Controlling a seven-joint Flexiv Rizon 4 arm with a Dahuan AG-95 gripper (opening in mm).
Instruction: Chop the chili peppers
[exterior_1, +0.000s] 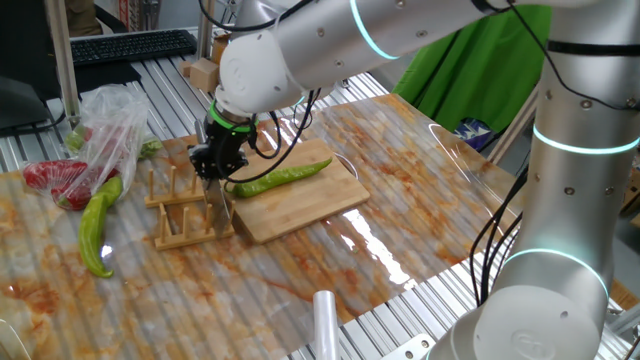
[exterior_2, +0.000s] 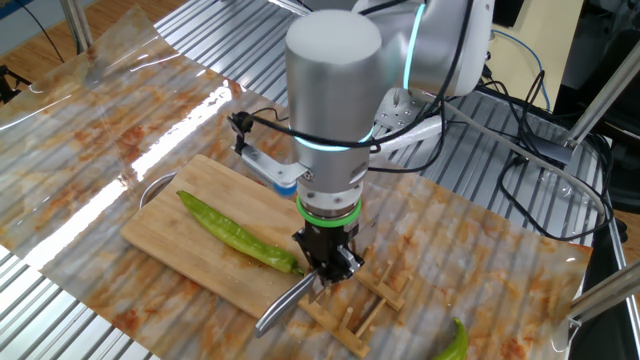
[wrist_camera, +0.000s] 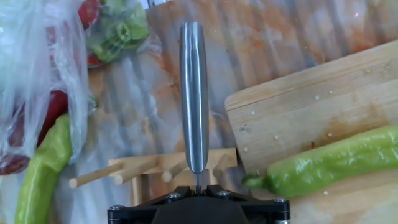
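Hand (exterior_2: 322, 272) clamped on steel knife handle (wrist_camera: 194, 93) above wooden peg rack (exterior_1: 187, 213); long green chili pepper (exterior_1: 283, 178) on bamboo cutting board (exterior_1: 310, 205) beside rack.

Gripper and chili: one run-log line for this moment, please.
gripper: shut on knife | knife: by wooden rack | chili pepper: whole, uncut, on cutting board

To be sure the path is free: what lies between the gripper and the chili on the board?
In the hand view, the right end of the peg rack and the board's bare edge lie between the gripper, shut on the knife, and the chili.
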